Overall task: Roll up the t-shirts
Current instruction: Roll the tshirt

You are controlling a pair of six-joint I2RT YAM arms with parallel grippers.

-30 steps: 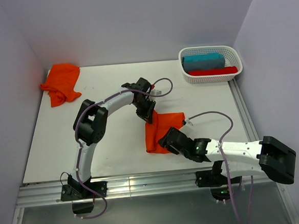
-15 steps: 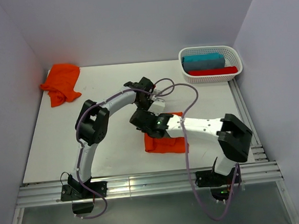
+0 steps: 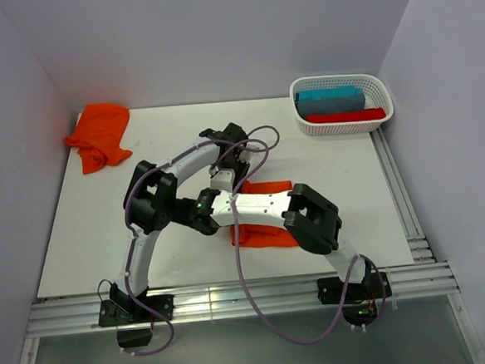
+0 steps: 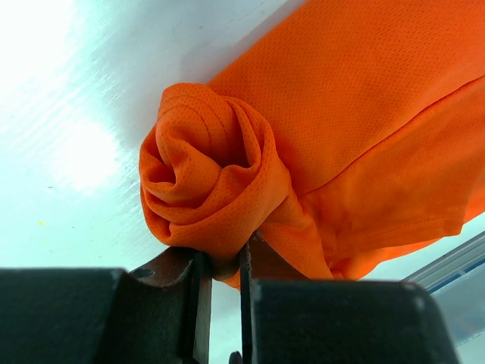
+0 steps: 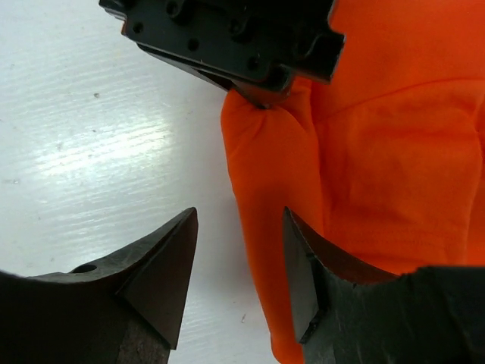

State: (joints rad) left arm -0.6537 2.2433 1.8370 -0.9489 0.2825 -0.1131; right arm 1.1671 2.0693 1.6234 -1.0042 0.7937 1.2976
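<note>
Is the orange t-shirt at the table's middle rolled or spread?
Partly rolled: the t-shirt spirals at one end; the rest lies unrolled.

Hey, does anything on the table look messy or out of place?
Yes: one orange t-shirt lies crumpled and unrolled in the table's far left corner. The other t-shirt is only loosely rolled at the end the left gripper pinches.
</note>
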